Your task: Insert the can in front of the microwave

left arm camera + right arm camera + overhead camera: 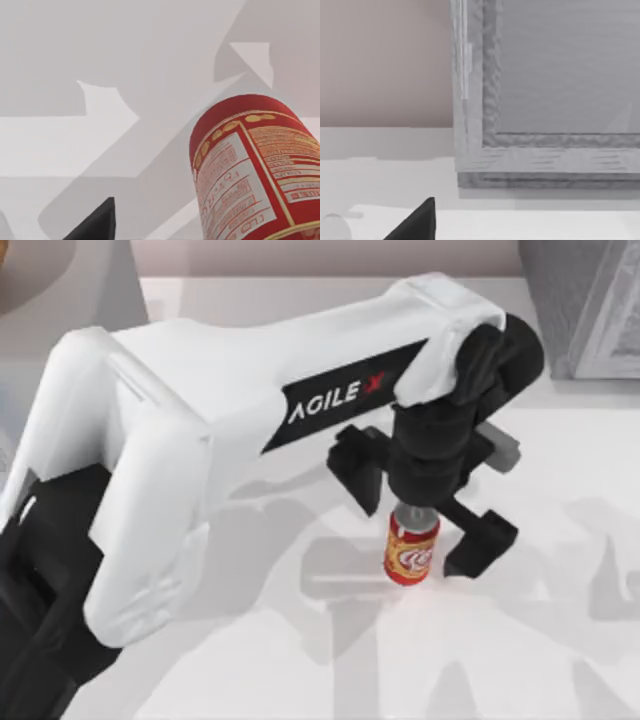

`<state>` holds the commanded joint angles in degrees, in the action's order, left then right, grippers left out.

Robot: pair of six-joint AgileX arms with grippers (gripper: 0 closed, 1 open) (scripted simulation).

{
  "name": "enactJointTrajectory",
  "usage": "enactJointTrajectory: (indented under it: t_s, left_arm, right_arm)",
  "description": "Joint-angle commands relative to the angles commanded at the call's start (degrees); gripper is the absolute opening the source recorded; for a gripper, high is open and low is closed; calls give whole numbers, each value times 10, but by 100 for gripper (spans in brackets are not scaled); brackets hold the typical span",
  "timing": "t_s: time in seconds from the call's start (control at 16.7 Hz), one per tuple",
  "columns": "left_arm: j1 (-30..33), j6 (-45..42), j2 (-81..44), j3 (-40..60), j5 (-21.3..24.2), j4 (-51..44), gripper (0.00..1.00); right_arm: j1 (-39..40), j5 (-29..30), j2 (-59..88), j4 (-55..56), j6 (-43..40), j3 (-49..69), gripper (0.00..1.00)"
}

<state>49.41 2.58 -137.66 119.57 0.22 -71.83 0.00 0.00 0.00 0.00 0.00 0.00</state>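
From above, the left gripper straddles the can near mid-table, its 2 fingers spread wide and clear of it, so nothing is lifted yet. Upright, the can's long axis is vertical, silver top up. Its label shows at the lower right of the left wrist view. A grey box faces the right wrist; I cannot tell that gripper's state.
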Motion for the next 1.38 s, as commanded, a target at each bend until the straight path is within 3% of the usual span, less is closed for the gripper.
enactJointTrajectory:
  t_s: [0.12, 0.9, 1.38]
  left_arm:
    - [0, 0, 0, 0, 0, 0, 100]
    - [0, 0, 0, 0, 0, 0, 2]
    - [0, 0, 0, 0, 0, 0, 0]
  right_arm:
    - [0, 0, 0, 0, 0, 0, 100]
    - [0, 0, 0, 0, 0, 0, 100]
    - [0, 0, 0, 0, 0, 0, 100]
